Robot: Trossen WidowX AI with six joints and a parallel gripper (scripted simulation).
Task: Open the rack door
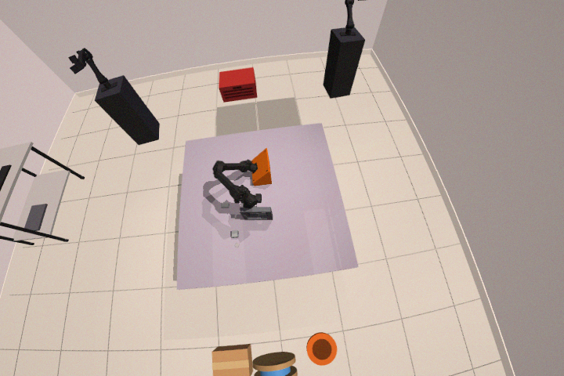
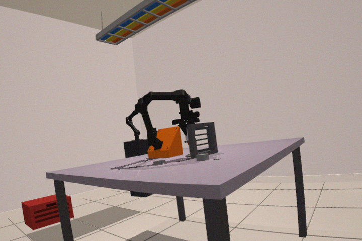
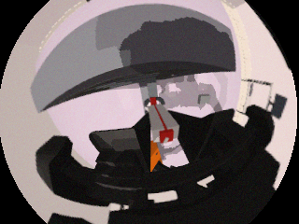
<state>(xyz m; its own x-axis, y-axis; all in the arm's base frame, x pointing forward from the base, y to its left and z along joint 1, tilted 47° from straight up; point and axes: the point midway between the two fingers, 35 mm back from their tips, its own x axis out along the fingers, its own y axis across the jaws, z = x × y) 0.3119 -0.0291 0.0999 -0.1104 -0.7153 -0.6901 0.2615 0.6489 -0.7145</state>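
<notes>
The grey rack (image 1: 262, 216) (image 2: 213, 139) (image 3: 75, 70) stands upright on the lilac table (image 1: 291, 247) (image 2: 252, 161). Its door appears to lie along the frame with no open gap visible; its face is mostly hidden. The upright grey handle with red marks (image 2: 187, 138) (image 3: 167, 122) is on the side toward the orange block. My gripper (image 2: 186, 134) (image 3: 157, 114) points down from above, with one finger on each side of the handle, and is shut on it. In the overhead view the wrist hides the handle. How far the handle is turned is hard to tell.
An orange wedge-shaped block (image 1: 262, 168) (image 2: 168, 139) (image 3: 155, 156) stands by the arm's base. A small grey block (image 1: 234, 233) (image 2: 202, 156) lies near the rack, and another low grey block (image 1: 224, 205) (image 2: 159, 162) lies to its left in the overhead view.
</notes>
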